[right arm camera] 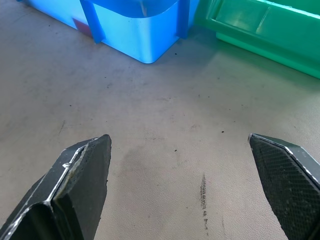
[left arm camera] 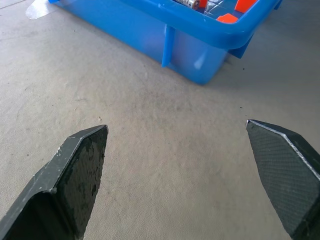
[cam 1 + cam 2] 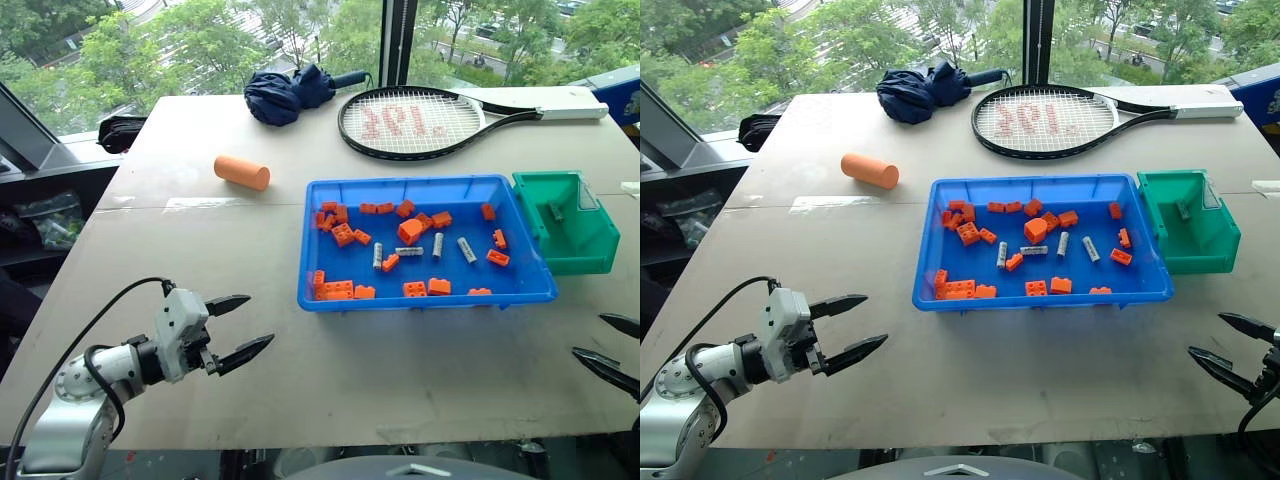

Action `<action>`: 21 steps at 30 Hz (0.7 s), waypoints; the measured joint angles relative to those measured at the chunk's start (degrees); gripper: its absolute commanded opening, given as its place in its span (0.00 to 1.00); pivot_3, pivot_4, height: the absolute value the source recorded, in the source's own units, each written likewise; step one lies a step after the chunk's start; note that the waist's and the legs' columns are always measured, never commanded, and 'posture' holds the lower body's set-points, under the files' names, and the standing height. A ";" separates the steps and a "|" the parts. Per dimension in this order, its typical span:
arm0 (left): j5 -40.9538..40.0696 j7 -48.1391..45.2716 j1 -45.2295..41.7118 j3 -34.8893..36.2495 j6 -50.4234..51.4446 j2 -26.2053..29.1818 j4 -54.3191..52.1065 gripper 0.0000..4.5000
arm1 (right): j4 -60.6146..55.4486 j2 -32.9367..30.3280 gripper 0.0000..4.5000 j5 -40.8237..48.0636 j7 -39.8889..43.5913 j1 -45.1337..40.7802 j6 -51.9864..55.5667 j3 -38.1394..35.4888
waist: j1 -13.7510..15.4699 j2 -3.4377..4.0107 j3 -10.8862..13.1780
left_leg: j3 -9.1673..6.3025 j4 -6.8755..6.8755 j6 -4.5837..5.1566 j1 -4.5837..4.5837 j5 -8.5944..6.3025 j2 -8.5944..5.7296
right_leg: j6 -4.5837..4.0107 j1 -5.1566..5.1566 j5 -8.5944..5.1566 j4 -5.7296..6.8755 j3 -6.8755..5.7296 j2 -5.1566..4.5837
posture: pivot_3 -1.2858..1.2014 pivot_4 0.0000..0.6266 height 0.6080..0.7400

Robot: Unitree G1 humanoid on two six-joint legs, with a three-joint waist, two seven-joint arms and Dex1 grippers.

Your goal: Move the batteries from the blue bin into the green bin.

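**Both grippers spread and empty, batteries lying in the blue tray**

Left gripper (image 3: 245, 324), two black fingers spread wide apart, nothing between them, low over the bare beige tabletop (image 3: 200, 250). Ahead of it and to its right, well apart: large shallow bright-blue rectangular plastic bin (image 3: 430, 296), near corner seen close in the left wrist view. Farther ahead of the left gripper, well beyond it: large orange cylinder (image 3: 241, 172) lying on its side, then a folded dark-blue umbrella (image 3: 290, 93) at the table's far edge, and a black-framed racket (image 3: 410, 123) with red marks on its strings and a white-wrapped handle.

Inside the blue bin, scattered among small orange plastic toy bricks (image 3: 343, 234): four small slim grey-silver cylindrical batteries (image 3: 437, 245), all near the tray's middle — one upright in the picture (image 3: 377, 256), one lying crosswise (image 3: 409, 251), one upright again, one slanted (image 3: 467, 250). All flat on the tray floor, none touched by either gripper.

Touching the blue bin's right end: small, deeper teal-green plastic bin (image 3: 566, 225), one small grey cylinder (image 3: 555, 211) on its floor.

Right gripper (image 3: 1228, 350), fingers likewise spread wide, holding nothing, near the table's front edge. Ahead of it and slightly to its left: the blue bin's near right corner and the green bin, both near but untouched, per the right wrist view.
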 measured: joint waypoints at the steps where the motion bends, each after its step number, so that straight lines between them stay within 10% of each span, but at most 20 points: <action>1: 0.00 0.00 0.00 0.00 0.00 0.00 0.00 1.00 | 0.00 0.00 0.98 0.00 0.00 0.00 0.00 0.00 | 0.00 0.00 0.00 | 0.00 0.00 0.00 0.00 0.00 0.00 | 0.00 0.00 0.00 0.00 0.00 0.00 | 0.52 0.24 1.00; 21: -0.03 -3.18 -2.28 -0.99 -1.37 -0.09 2.59 1.00 | -3.36 -0.99 0.98 0.32 -1.67 0.41 3.07 -0.22 | 0.00 0.05 -0.03 | 0.00 0.00 0.00 0.00 0.00 0.00 | 0.00 0.00 0.00 0.00 0.00 0.00 | 0.52 0.24 1.00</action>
